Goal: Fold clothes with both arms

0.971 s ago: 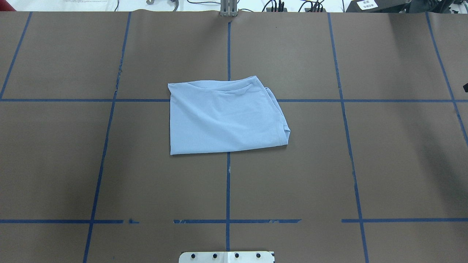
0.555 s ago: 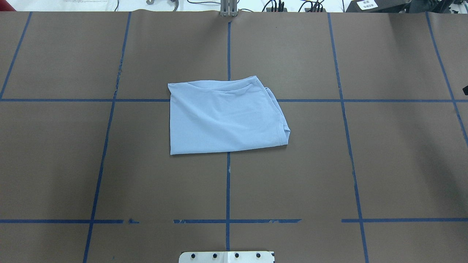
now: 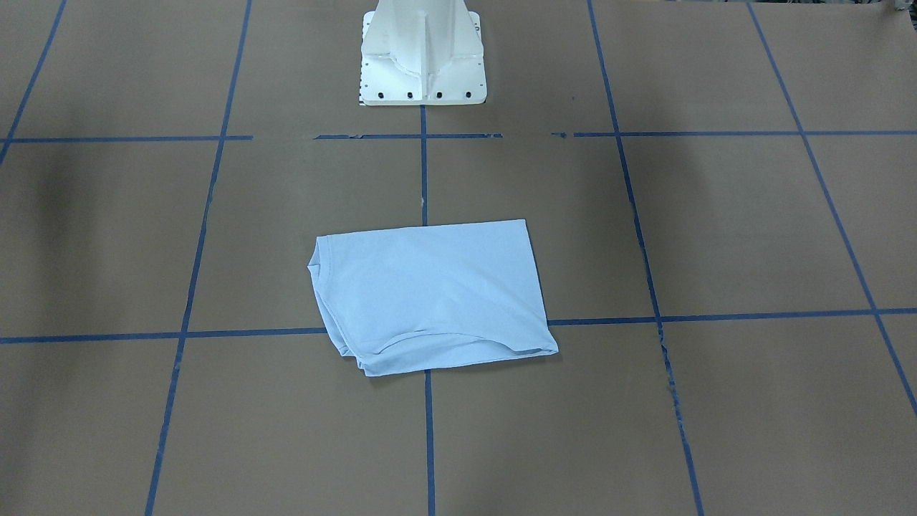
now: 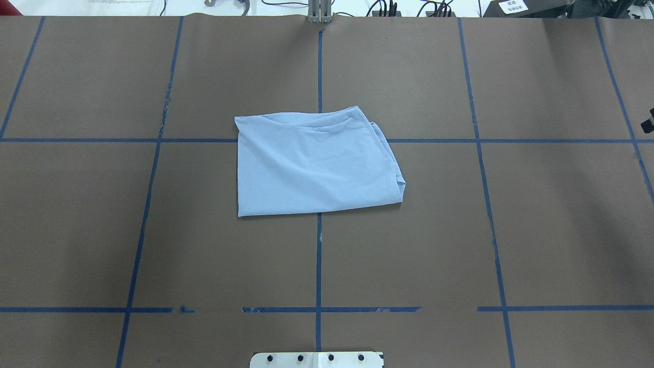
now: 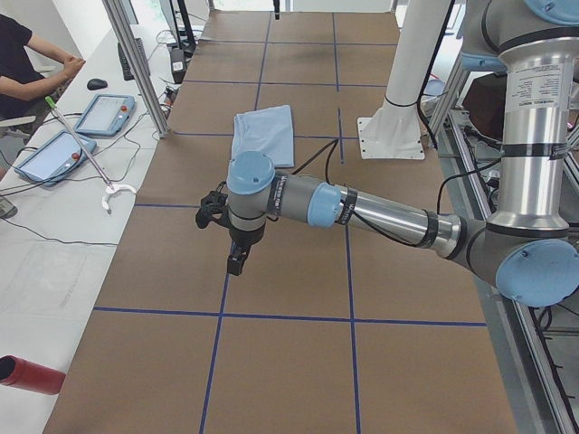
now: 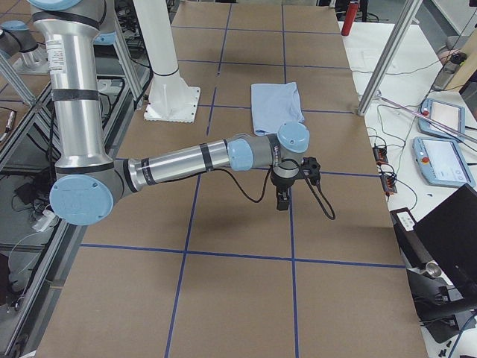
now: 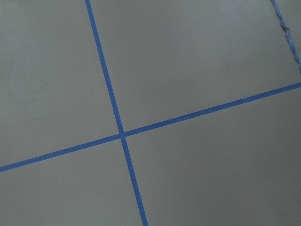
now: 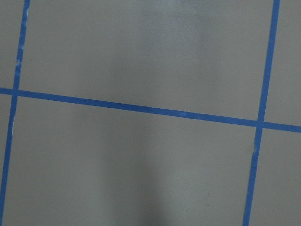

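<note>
The shirt is lying flat in the middle of the table. It is folded into a compact rectangle across the centre tape line and is well apart from both arms. In the overhead view its left and near edges are running straight. The right edge is bunching a little, with layers peeking out at the far right corner.

The fold looks as good as finished, so the step in hand is probably just keeping clear. Doing that well means holding both grippers high and out to the sides, with nothing trailing over the cloth. If tidying is wanted, the loose right edge is the place for it — a shallow pinch, with both arms moving together so the stack is not sliding.

The left gripper is hanging over bare table at the left end, pointing down and touching nothing. The right gripper is doing the same at the right end. Neither is holding anything, and each wrist camera is showing only paper and tape. Both grippers show properly only from the side — I cannot tell whether their jaws are apart or together.
</note>
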Available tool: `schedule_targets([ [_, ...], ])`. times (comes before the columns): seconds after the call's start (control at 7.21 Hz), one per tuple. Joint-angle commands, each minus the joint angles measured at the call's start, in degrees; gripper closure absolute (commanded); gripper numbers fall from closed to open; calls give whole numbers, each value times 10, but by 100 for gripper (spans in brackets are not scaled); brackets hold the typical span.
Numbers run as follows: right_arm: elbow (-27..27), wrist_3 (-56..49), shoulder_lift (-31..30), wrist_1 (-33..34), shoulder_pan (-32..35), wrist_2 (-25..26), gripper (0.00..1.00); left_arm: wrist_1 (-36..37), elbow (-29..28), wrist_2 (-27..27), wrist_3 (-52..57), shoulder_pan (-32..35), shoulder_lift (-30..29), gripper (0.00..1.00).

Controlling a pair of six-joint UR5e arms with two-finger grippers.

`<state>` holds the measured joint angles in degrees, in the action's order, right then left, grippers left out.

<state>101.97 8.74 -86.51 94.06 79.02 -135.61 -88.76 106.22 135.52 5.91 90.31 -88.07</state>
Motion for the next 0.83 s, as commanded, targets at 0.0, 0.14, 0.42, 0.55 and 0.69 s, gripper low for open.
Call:
schedule_targets([
  [0.0,2,-1,-1,-4,-4,1,0,-5,-19,1,-3,-1,-2,0],
  [0.14,0,0,0,-2,-11,2,0,-3,-8,1,-3,-1,-3,0],
  [0.42,2,-3,-1,-2,-14,1,0,-5,-14,0,1,-4,-8,0],
  [0.55,2,-2,3,-2,-15,1,0,-5,-9,1,2,-4,-8,0],
  [0.69,0,0,4,-2,-15,4,0,-4,-7,2,2,-4,-8,0],
])
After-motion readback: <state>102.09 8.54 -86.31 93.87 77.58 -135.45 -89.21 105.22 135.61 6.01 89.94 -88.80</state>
